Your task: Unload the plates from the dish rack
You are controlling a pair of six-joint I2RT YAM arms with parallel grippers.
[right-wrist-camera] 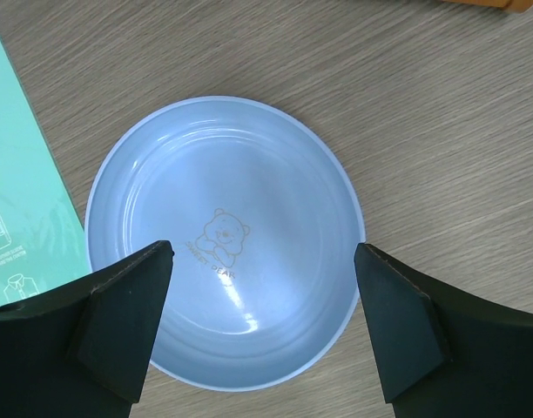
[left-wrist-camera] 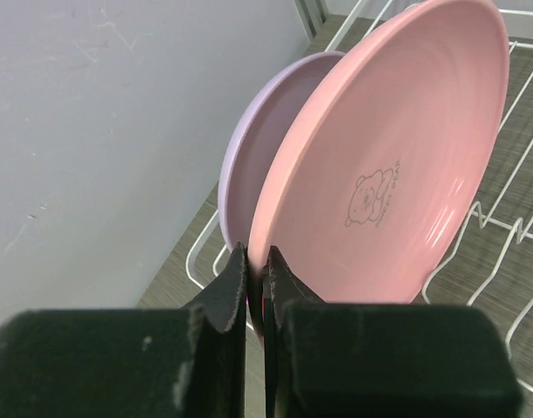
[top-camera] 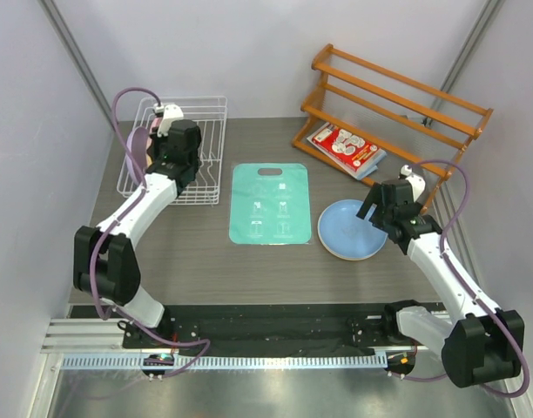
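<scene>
A pink plate [left-wrist-camera: 397, 174] with a faint bear print stands on edge in the white wire dish rack [top-camera: 212, 148]. Close behind it stands a lilac plate [left-wrist-camera: 253, 148]. My left gripper [left-wrist-camera: 257, 258] is shut on the pink plate's rim, one finger on each face. In the top view the two plates [top-camera: 138, 146] show at the rack's left end, beside the left wrist. A blue plate [right-wrist-camera: 223, 239] lies flat on the table right of the mat. My right gripper [right-wrist-camera: 263, 251] hovers above it, open wide, with nothing between its fingers.
A teal mat [top-camera: 269, 204] lies flat mid-table between the dish rack and the blue plate [top-camera: 349, 231]. An orange-brown wooden slatted rack [top-camera: 393, 96] stands at the back right with a red-and-white packet [top-camera: 345, 146] on its lowest shelf. A grey wall runs close along the dish rack's left side.
</scene>
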